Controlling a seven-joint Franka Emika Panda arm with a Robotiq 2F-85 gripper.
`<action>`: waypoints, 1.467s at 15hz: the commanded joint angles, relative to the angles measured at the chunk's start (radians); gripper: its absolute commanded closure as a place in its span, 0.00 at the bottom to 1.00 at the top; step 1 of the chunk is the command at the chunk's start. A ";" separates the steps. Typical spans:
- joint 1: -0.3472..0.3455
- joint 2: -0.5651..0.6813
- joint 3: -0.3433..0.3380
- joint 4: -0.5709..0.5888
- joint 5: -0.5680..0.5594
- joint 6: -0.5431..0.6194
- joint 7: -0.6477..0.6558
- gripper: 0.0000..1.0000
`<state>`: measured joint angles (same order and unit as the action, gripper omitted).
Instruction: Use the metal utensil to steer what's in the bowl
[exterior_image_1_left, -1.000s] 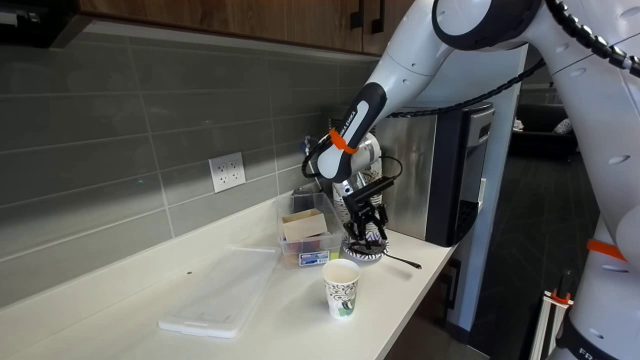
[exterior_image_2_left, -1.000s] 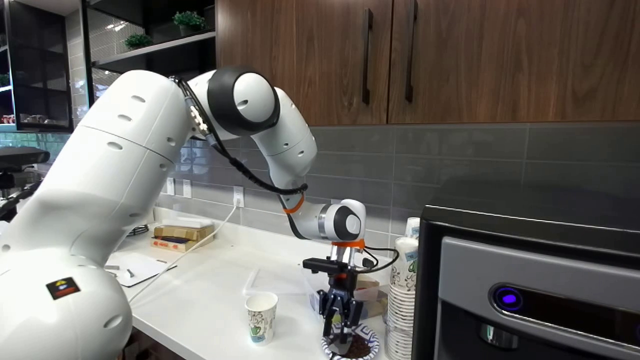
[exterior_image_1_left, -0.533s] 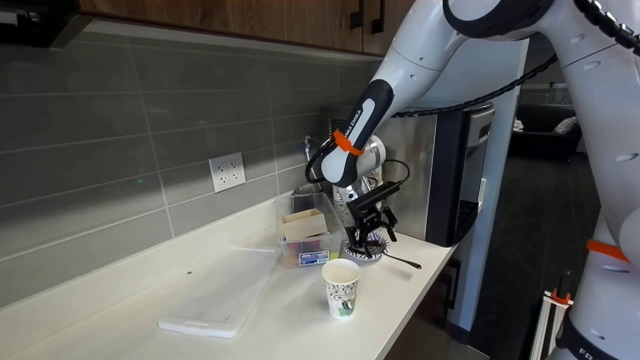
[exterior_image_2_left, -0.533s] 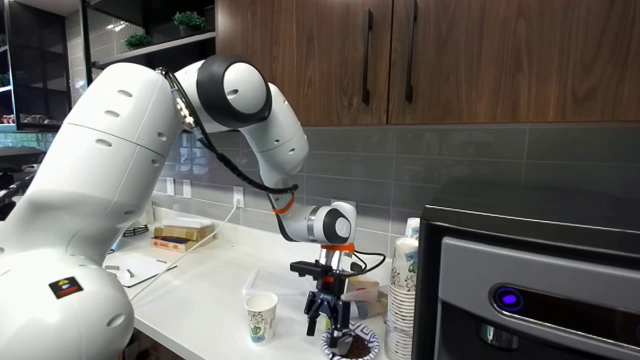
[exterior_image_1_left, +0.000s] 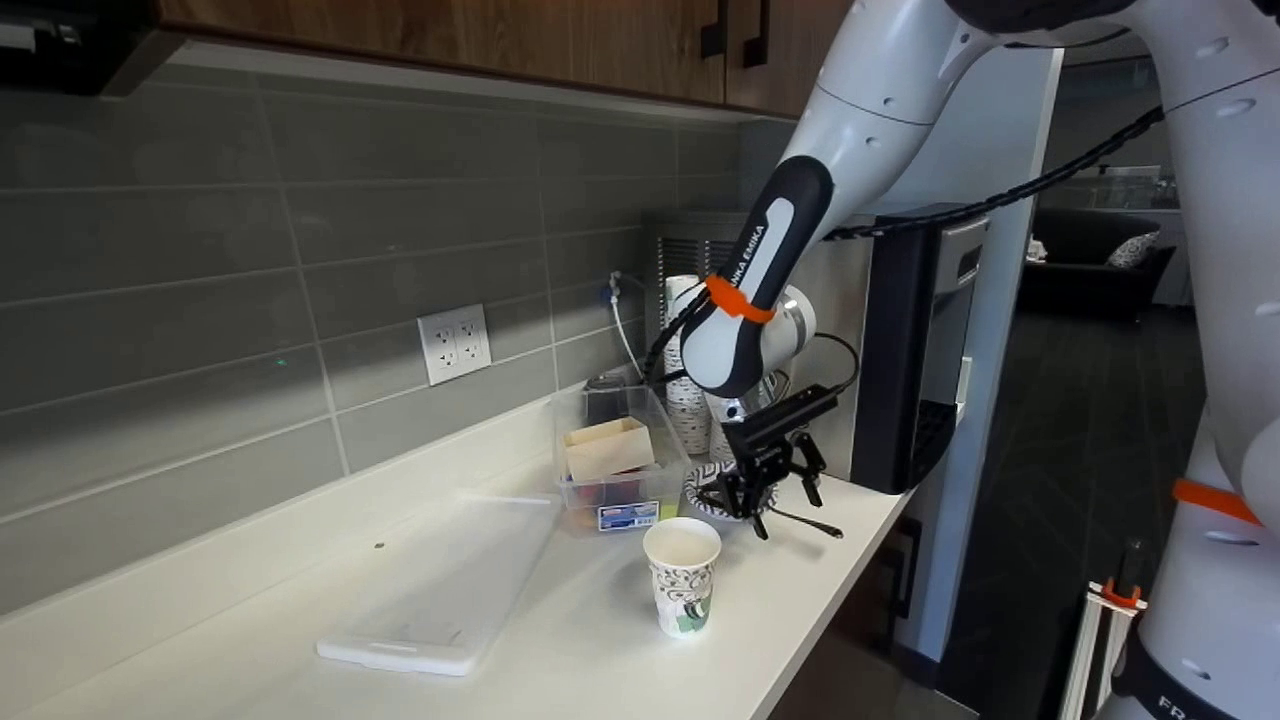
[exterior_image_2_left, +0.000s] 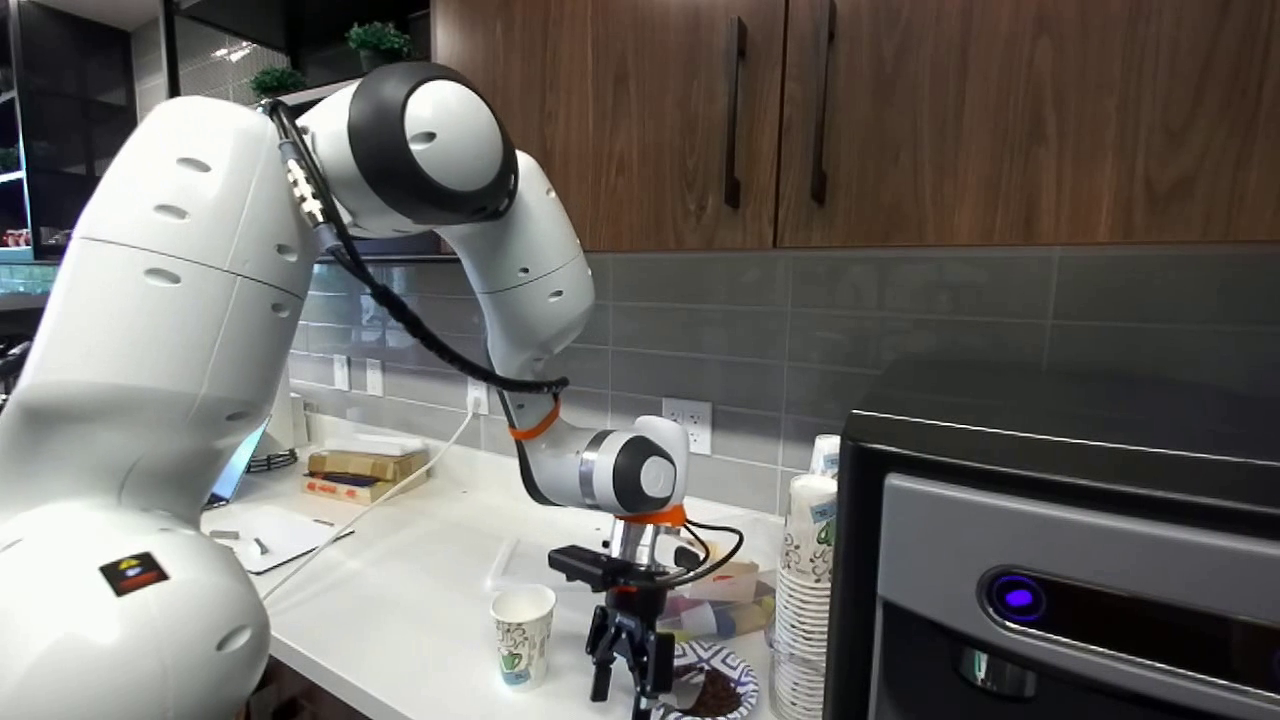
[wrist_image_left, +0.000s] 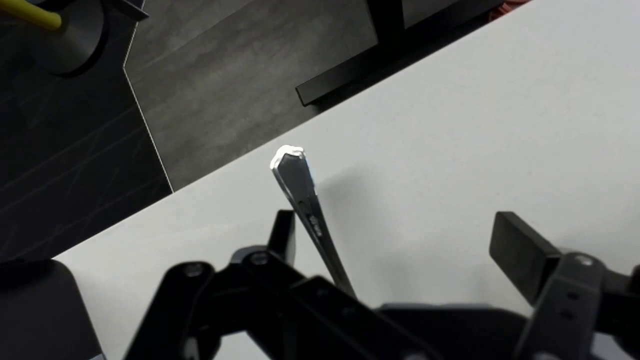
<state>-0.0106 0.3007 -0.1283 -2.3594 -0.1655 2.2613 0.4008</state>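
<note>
The bowl is a small shallow paper bowl with a blue-and-white patterned rim (exterior_image_1_left: 697, 478) and dark brown contents; it also shows in an exterior view (exterior_image_2_left: 738, 665). The metal utensil's handle (exterior_image_1_left: 805, 521) sticks out over the bowl's rim toward the counter's front edge. Its broad metal end (exterior_image_2_left: 685, 690) rests in the contents. My gripper (exterior_image_1_left: 790, 518) is open and empty beside the bowl, over the handle; it also shows in an exterior view (exterior_image_2_left: 622, 700). In the wrist view the handle (wrist_image_left: 311, 215) lies between the open fingers (wrist_image_left: 400, 245), nearer the left finger. The bowl is hidden there.
A white paper cup (exterior_image_1_left: 683, 585) stands in front of the bowl. A clear plastic bin (exterior_image_1_left: 620, 490) with boxes and a flat lid (exterior_image_1_left: 450, 590) lie by the wall. Stacked cups (exterior_image_2_left: 805, 600) and a steel machine (exterior_image_2_left: 1060, 560) stand beside the bowl. The counter edge (wrist_image_left: 240, 156) is close.
My open gripper has moved from above the bowl toward the counter's front edge, along the utensil's handle. The bowl, utensil and cup have stayed in place.
</note>
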 joint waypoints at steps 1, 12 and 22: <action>0.003 -0.067 -0.029 -0.090 -0.066 0.079 0.007 0.00; -0.044 -0.021 -0.029 -0.113 -0.059 0.305 -0.186 0.00; -0.078 0.010 -0.021 -0.124 0.027 0.341 -0.306 0.58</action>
<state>-0.0666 0.3100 -0.1567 -2.4670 -0.1702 2.5692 0.1425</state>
